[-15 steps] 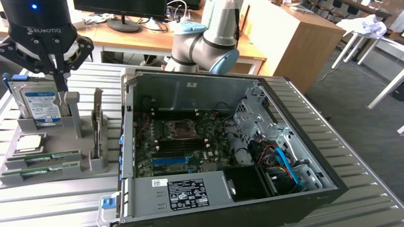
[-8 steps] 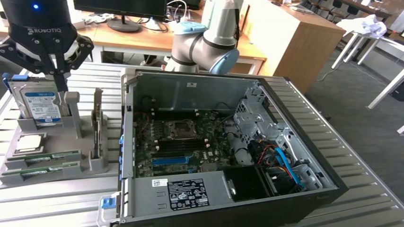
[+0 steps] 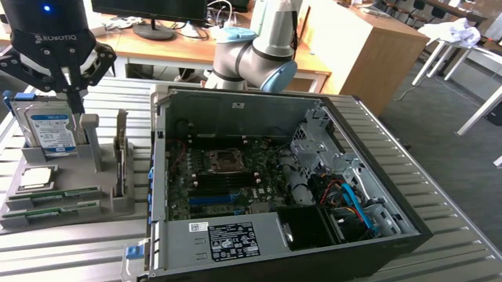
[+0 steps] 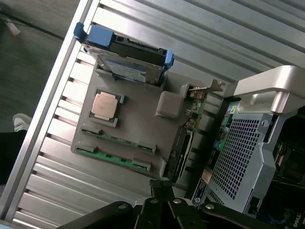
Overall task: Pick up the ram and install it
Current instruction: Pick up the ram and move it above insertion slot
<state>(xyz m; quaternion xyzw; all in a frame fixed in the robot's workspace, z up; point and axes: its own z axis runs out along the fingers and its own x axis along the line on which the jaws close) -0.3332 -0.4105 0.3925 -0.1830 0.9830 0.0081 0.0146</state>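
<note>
Jaws pinched together on nothing, the gripper [image 3: 75, 107] hangs closest to the exterior camera, high over the grey holder [image 3: 117, 205] at that view's left. On the holder's near edge one green ram stick [image 3: 47, 214] and its twin [image 3: 56, 195] stand on edge side by side (neither touched by the gripper), then come the square processor [image 3: 37, 177] and the upright hard drive [image 3: 51, 132]. Beside the holder stands the open computer case [image 3: 259, 258], motherboard [image 3: 220, 182] showing, on the slatted table [image 3: 455, 235], with the arm [image 3: 255, 53] and wooden desks [image 3: 368, 47] farther back.
</note>
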